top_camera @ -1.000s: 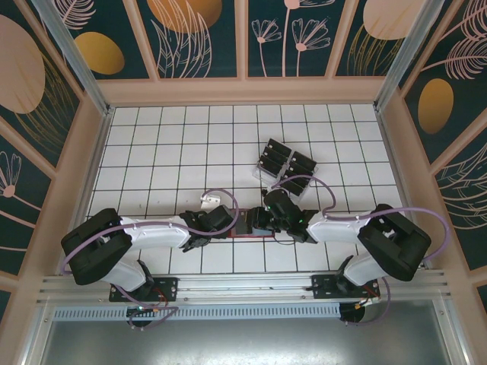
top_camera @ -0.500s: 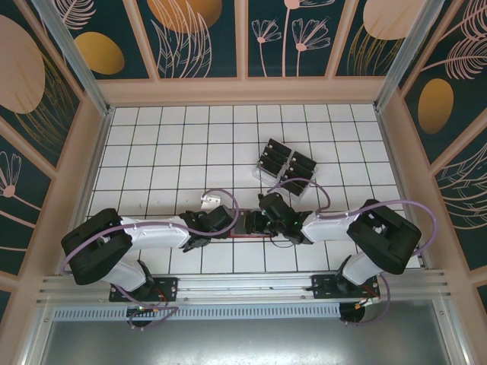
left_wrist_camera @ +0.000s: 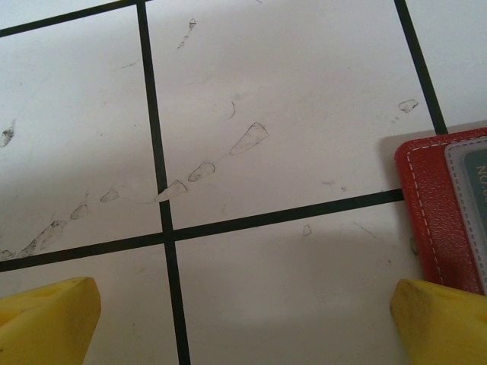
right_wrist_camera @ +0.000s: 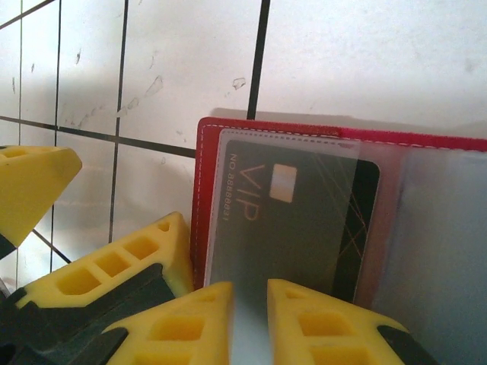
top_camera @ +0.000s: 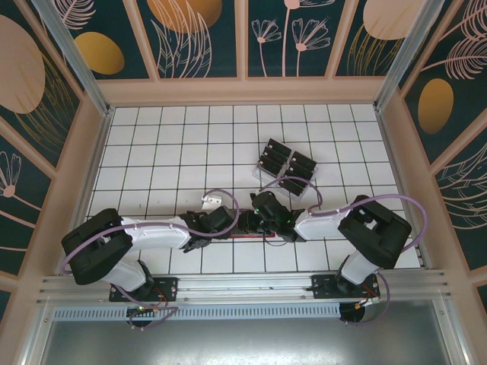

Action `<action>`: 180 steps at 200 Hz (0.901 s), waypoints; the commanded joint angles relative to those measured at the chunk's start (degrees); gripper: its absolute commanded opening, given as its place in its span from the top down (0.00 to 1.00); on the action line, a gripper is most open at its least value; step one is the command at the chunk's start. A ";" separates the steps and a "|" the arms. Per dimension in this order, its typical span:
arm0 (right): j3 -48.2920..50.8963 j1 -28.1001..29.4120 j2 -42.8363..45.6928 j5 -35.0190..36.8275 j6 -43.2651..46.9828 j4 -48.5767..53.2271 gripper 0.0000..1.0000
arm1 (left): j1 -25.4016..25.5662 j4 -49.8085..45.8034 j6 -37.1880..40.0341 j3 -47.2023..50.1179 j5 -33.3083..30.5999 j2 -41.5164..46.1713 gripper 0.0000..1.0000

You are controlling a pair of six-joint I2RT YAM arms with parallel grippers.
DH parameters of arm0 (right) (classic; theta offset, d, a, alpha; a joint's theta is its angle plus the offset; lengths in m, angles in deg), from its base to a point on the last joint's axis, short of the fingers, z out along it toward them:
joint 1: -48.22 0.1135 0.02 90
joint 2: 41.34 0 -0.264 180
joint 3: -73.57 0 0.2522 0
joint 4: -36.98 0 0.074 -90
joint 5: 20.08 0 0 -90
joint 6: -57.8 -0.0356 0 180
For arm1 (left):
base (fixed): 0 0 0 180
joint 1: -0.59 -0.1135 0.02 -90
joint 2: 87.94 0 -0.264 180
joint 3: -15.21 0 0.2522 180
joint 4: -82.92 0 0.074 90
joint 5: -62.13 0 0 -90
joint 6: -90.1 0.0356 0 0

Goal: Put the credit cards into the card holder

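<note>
1. The left arm lies low along the near edge of the desk (top_camera: 152, 152), reaching in from the near-left corner. The left gripper (left_wrist_camera: 243, 319) is open. Its two yellow fingers are spread far apart over bare white tile, with nothing between them.
2. The finger on that gripper's right side sits at the left border of the card holder (left_wrist_camera: 423, 213). I cannot tell whether it touches the red edge or hangs just above it.
3. The card holder lies opened flat close to the near edge of the desk, about midway along it, between the two grippers. It is red with pale stitching, and a clear pocket faces up.
4. A black credit card (right_wrist_camera: 304, 220) with gold "VIP" lettering sits in the clear pocket at the holder's left end. The pocket film covers most of it.
5. The right gripper (right_wrist_camera: 249, 323) comes in from the right side of the desk. Its yellow fingers are drawn close together, leaving a narrow slit, and the tips rest at the card edge nearest the gripper. I cannot tell whether they pinch anything.
6. A clear slotted tray (top_camera: 259, 176) stands toward the far edge and right of the middle, apart from the holder. It holds more black credit cards (top_camera: 298, 166) set in rows.
</note>
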 commanded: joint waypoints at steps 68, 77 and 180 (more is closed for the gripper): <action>2.02 -1.75 11.16 4.85 0.89 5.96 0.60 | 0.67 -6.11 -6.16 0.40 -6.02 3.82 0.02; 2.39 -2.32 11.98 5.17 1.33 6.78 0.59 | 0.71 -6.84 -6.53 0.34 -6.70 4.54 0.01; 4.43 -9.30 18.26 6.27 9.71 16.38 0.52 | 0.54 -5.18 -2.82 -6.13 -3.91 4.89 0.01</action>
